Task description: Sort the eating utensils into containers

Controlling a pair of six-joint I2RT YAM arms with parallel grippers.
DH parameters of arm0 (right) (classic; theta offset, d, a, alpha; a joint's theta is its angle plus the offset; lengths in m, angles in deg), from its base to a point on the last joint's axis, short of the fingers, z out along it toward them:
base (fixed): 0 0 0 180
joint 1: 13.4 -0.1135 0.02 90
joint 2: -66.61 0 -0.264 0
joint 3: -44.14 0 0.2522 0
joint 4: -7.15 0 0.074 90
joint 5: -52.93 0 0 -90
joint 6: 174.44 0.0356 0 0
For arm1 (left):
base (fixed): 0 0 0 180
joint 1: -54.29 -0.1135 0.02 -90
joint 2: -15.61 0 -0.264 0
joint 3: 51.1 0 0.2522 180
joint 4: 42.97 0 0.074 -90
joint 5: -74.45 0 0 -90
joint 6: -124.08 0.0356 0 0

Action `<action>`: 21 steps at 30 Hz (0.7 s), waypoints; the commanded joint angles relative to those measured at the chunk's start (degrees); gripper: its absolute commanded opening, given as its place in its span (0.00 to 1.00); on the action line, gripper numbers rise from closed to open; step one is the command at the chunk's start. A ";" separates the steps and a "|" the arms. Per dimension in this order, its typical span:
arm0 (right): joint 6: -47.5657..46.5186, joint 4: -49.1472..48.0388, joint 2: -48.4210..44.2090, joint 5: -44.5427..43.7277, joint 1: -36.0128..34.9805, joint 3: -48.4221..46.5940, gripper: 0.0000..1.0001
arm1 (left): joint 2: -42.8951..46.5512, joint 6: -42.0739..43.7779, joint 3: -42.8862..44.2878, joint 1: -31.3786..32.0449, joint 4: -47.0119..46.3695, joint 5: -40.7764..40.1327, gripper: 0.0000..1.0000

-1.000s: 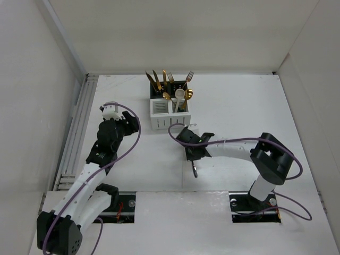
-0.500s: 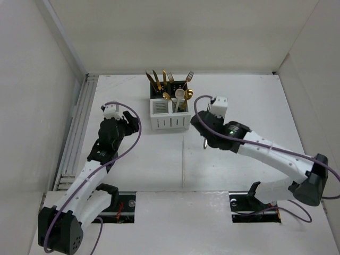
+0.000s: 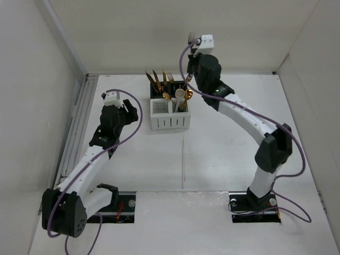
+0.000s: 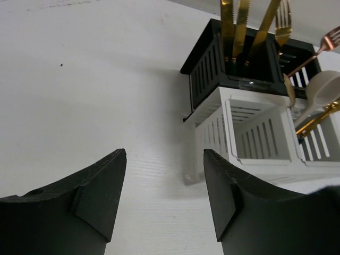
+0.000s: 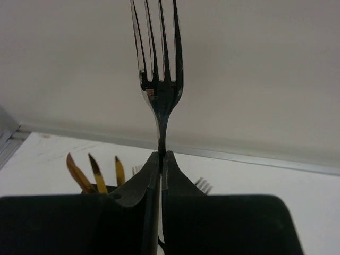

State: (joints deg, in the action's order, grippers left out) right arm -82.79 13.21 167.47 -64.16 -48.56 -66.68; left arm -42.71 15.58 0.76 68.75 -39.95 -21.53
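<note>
Right tool (image 5: 160, 155) clamped on fork (image 5: 159, 90), tines up, high above black holder (image 4: 212, 74). Left tool (image 4: 164, 159) part open, low over table (image 4: 79, 79), beside white holder (image 4: 255, 133).

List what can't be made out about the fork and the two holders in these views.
- Fork, handle: in the right wrist view it is hidden below the shut right gripper. In the top view it is too small to read.
- Gold utensils in the black holder: their tops are cut off by the top edge of the left wrist view.
- White holder: its right end is cut off by the right edge of the left wrist view.
</note>
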 commanded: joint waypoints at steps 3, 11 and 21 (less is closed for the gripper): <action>-5.34 -24.53 8.36 17.84 1.58 -1.21 0.00 | -7.66 2.68 7.23 -2.15 -2.00 -1.40 0.57; -3.58 -24.55 15.16 21.30 2.81 -0.95 0.00 | -16.11 2.68 12.25 -4.53 -3.75 -1.40 0.58; 0.63 -24.55 18.94 22.60 5.71 2.13 0.20 | -19.19 2.68 14.10 -4.53 -5.34 -0.35 0.58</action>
State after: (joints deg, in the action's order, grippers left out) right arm -83.91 -6.68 186.29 -43.98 -44.01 -64.38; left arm -62.45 17.72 12.33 64.40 -42.27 -22.36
